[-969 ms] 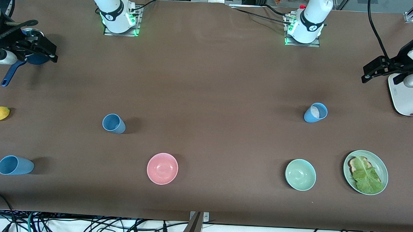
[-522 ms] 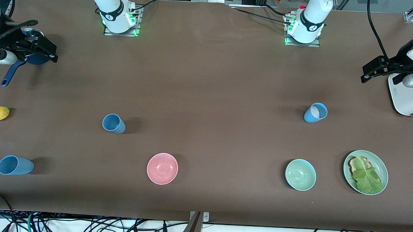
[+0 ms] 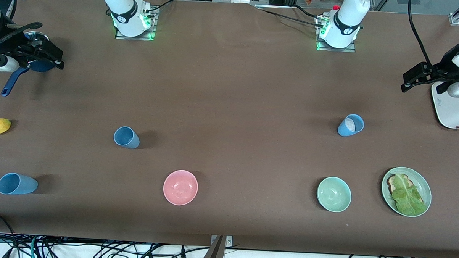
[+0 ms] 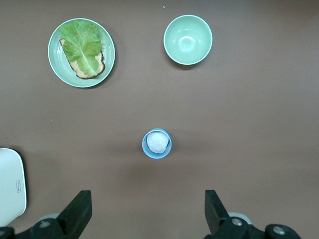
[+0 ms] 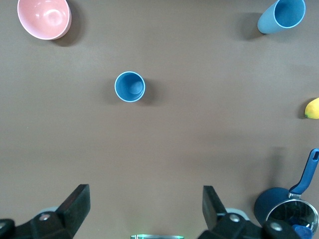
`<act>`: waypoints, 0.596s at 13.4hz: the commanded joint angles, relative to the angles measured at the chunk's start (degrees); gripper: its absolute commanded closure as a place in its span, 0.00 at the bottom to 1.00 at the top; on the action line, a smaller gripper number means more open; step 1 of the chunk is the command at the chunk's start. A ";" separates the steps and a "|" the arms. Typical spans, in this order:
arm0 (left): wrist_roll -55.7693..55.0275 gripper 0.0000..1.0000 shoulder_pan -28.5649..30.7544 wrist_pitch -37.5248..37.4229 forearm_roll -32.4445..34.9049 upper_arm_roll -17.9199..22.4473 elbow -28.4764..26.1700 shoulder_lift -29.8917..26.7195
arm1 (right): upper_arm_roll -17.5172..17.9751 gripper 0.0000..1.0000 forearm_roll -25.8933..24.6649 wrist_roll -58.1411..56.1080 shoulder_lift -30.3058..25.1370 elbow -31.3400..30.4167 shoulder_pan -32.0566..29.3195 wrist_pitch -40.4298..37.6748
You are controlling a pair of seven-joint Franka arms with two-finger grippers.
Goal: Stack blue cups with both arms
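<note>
First cup (image 3: 126, 137) and second cup (image 3: 351, 125) are sitting at mid-height in the frame. Third cup (image 3: 17, 184), two bowls (image 3: 180, 187) (image 3: 333, 194) and plate (image 3: 384, 186) are lining the lower part. Pot (image 3: 10, 84) is sitting in an upper corner.

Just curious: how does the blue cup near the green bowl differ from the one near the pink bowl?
The cup near the green bowl holds something white; the cup near the pink bowl is empty. The first stands toward the left arm's end of the table, the second toward the right arm's. Both are upright, alike in shape and colour.
</note>
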 commanded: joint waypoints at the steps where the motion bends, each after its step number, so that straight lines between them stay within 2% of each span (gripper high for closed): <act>1: -0.59 0.00 0.50 -0.46 -1.37 -0.37 1.56 0.63 | -0.05 0.00 0.52 -0.73 -0.26 0.24 0.01 -0.83; 8: -0.59 0.00 0.50 -0.46 -1.37 -0.46 1.56 0.63 | 0.03 0.00 0.52 -0.64 0.27 0.16 0.35 -0.21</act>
